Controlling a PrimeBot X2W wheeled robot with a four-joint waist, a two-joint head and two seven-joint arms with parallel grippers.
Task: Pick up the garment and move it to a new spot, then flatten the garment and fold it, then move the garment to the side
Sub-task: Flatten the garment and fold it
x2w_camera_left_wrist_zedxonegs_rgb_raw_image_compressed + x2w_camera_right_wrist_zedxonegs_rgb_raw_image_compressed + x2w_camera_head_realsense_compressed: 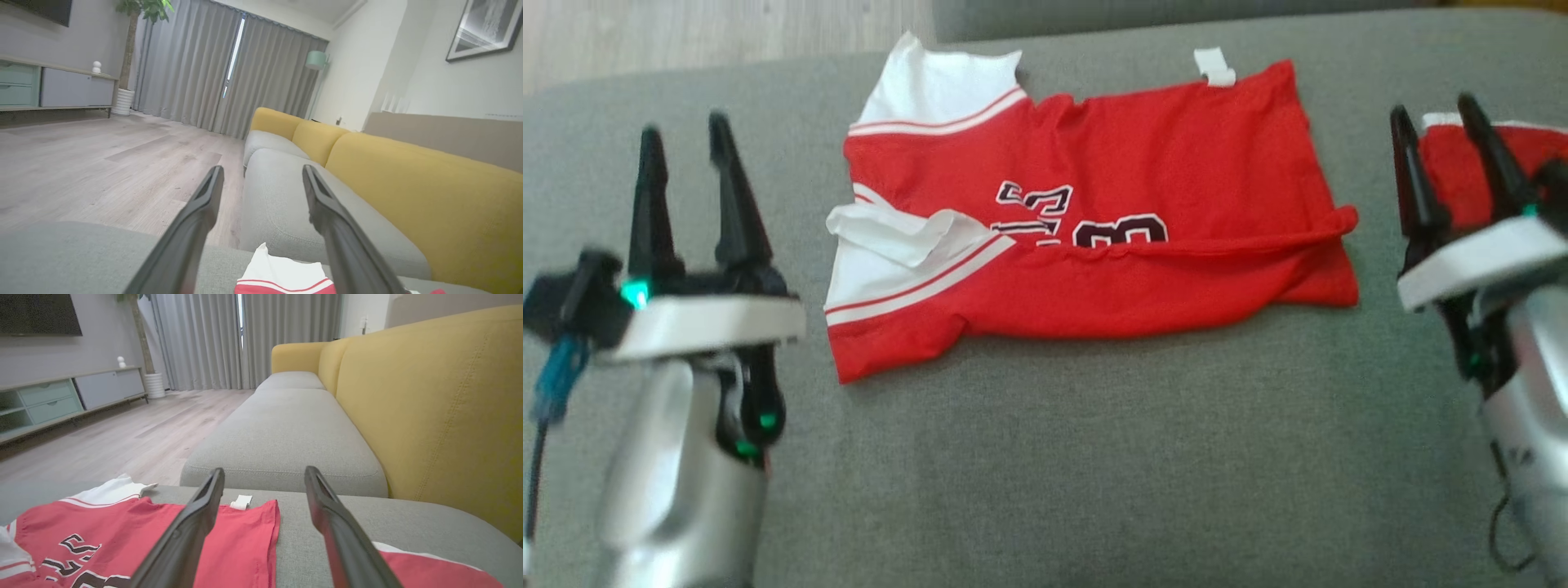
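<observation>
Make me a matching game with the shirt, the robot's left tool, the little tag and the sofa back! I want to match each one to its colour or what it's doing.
Things:
1. shirt
2. left tool
3. tag
4. sofa back

Matches:
A. yellow
B. open, holding nothing
C. small and white, at the shirt's far edge
D. red with dark numbers, lying on the grey cushion

Right pairs: 1-D, 2-B, 3-C, 4-A.
</observation>
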